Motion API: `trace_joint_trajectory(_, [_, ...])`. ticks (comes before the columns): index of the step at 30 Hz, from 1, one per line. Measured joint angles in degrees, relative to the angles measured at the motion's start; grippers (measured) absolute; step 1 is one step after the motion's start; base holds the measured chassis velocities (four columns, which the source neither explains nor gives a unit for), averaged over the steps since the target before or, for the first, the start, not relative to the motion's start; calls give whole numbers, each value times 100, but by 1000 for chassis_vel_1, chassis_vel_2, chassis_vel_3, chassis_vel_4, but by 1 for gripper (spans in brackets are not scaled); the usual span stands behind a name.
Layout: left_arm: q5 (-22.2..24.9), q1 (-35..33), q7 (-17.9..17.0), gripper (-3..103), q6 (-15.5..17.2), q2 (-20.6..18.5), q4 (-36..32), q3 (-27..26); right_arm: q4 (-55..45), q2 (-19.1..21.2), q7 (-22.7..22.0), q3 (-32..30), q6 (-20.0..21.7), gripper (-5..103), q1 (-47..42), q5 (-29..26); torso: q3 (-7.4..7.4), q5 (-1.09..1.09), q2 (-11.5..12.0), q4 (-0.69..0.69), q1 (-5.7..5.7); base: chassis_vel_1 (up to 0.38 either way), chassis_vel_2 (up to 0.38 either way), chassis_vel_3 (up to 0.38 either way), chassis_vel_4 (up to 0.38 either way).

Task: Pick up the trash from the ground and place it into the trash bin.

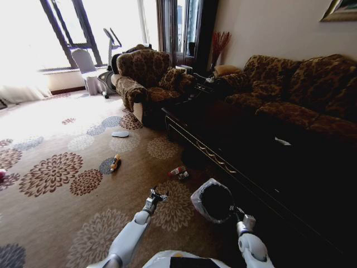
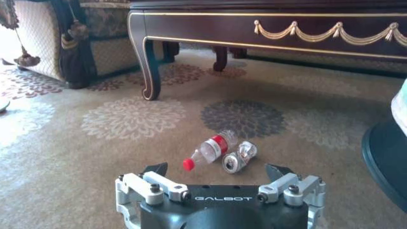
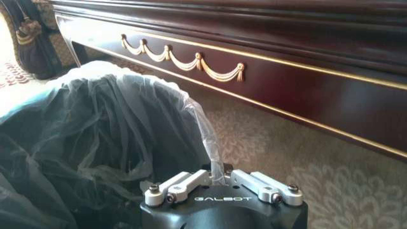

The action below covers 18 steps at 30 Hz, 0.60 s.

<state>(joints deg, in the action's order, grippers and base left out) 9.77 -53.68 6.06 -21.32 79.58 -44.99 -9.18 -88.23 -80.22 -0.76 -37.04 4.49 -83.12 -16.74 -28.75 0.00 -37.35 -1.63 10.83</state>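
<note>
Down on the patterned carpet [image 1: 56,218], the left gripper [image 1: 158,196] hangs low over the floor with its two fingers spread wide apart and nothing between them. Just ahead of it, a short way off and not touching it, lie two bits of trash side by side: a small clear plastic bottle [image 2: 210,150] with a red cap and red label, lying on its side with the cap pointing back toward the gripper, and a crushed silver can [image 2: 238,157] touching or nearly touching the bottle's flank. Both sit close to the curved leg of the long dark coffee table [image 1: 234,151], which has a gold swag trim along its edge. Farther out on the carpet, well apart from the gripper and off to its left, lies a small orange-yellow bottle [image 1: 115,163], and beyond that a flat pale-blue slipper [image 1: 120,134] near the brown floral armchair [image 1: 146,78]. The right gripper [image 1: 236,213] is pinched together on the rim of the trash bin [image 1: 215,202], its fingers closed over a fold of the translucent grey-white bag [image 3: 127,119] that lines the black bucket. The bin sits right beside the coffee table, tilted toward the robot, to the right of the left gripper and near the bottle and can.
</note>
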Motion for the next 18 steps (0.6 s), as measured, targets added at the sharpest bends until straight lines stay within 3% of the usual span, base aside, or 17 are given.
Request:
trace_joint_trajectory(13, [-50,194,150,100,-351,196,469,-1,-515,180,42,-2,64,1,-170,-67,182,1,309,0,-127,0,0,0,0])
trace_joint_trajectory(18, [-96,218,191,100,-392,241,515,-6,-823,388,42,26,264,1,-245,-186,259,0,446,0,-188,0,0,0,0])
